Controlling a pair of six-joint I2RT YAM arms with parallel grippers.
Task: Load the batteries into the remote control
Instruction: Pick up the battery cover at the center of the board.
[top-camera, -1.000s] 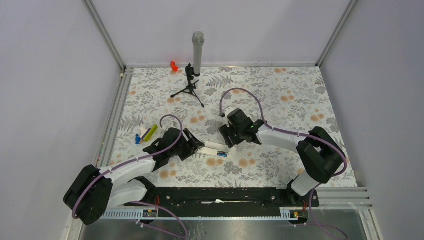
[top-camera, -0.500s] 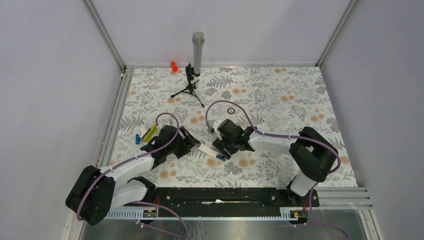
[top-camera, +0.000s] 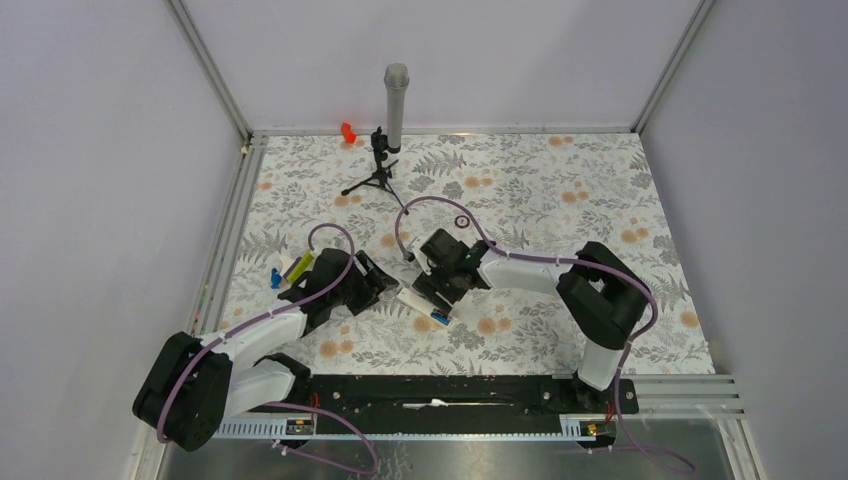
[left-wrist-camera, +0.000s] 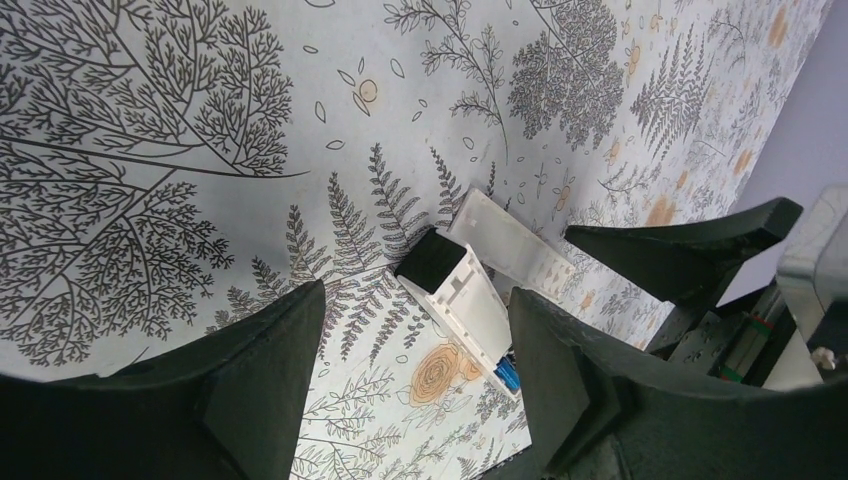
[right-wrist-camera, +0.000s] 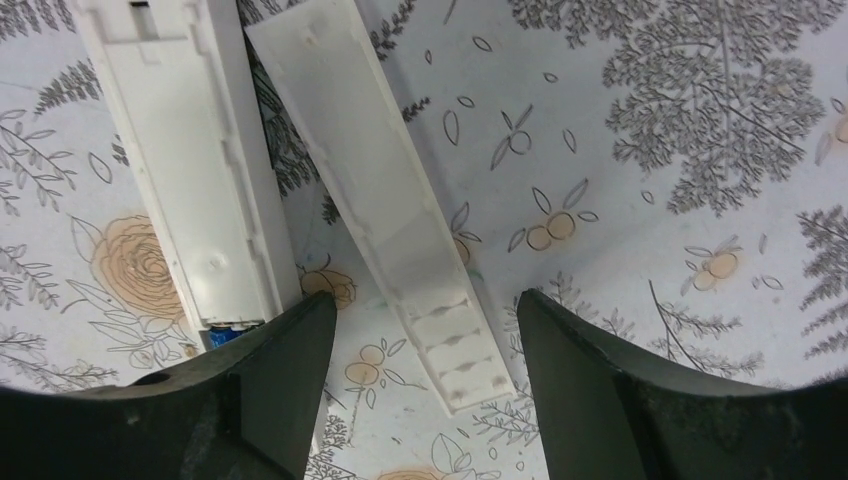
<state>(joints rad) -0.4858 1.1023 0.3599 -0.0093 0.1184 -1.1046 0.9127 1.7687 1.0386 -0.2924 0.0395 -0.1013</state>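
Note:
The white remote control (top-camera: 413, 301) lies back-up between my two grippers; it also shows in the left wrist view (left-wrist-camera: 470, 305) and the right wrist view (right-wrist-camera: 190, 170). A blue battery (right-wrist-camera: 232, 333) shows at one end of it, also seen from the left wrist (left-wrist-camera: 508, 372) and from the top (top-camera: 437, 318). I cannot make out a second battery. A flat white cover (right-wrist-camera: 385, 190) lies beside the remote. My right gripper (right-wrist-camera: 425, 300) is open and straddles the cover's end. My left gripper (left-wrist-camera: 415, 300) is open and empty, just short of the remote's black end.
A microphone on a small tripod (top-camera: 393, 110) stands at the back, with a red piece (top-camera: 348, 131) by the wall. A yellow-green bar (top-camera: 303, 263) and a small blue piece (top-camera: 275, 278) lie left of my left arm. A small black ring (top-camera: 462, 221) lies behind my right gripper.
My right gripper has moved toward the front and now sits over the cover beside the remote. My left gripper has drawn back slightly to the left. Both stay open.

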